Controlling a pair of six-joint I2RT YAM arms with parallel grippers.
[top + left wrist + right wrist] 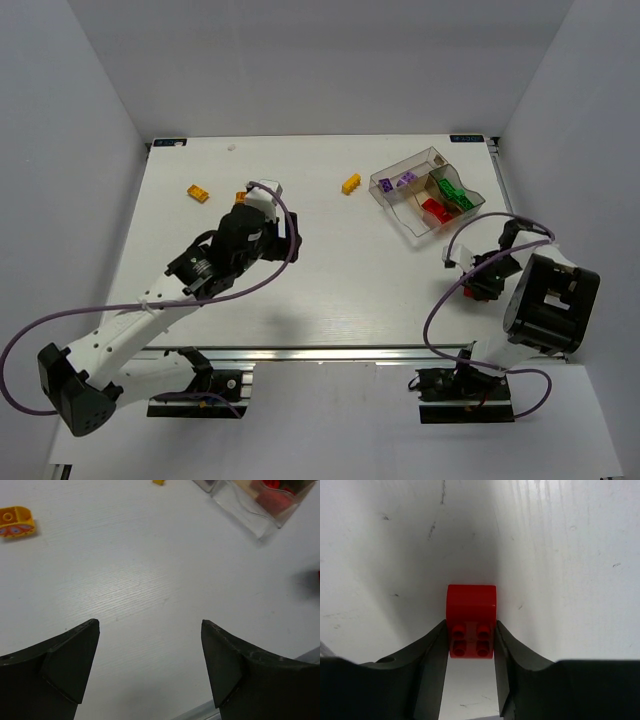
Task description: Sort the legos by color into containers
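A red lego (471, 605) sits on the white table between the fingers of my right gripper (470, 630), and both pads press its sides. From above, this gripper (478, 288) is just below the clear box (412, 226). The box's containers hold purple legos (395, 183), green legos (452, 192) and red legos (435, 210). My left gripper (150, 625) stands wide open over bare table with nothing between its fingers. Loose legos lie on the table: an orange one (198, 192), an orange one (241, 197) beside the left gripper, and a yellow one (351, 183).
In the left wrist view an orange lego (16, 522) lies at the far left and the box's corner (250, 517) shows at the upper right. Grey walls enclose the table on three sides. Purple cables loop off both arms.
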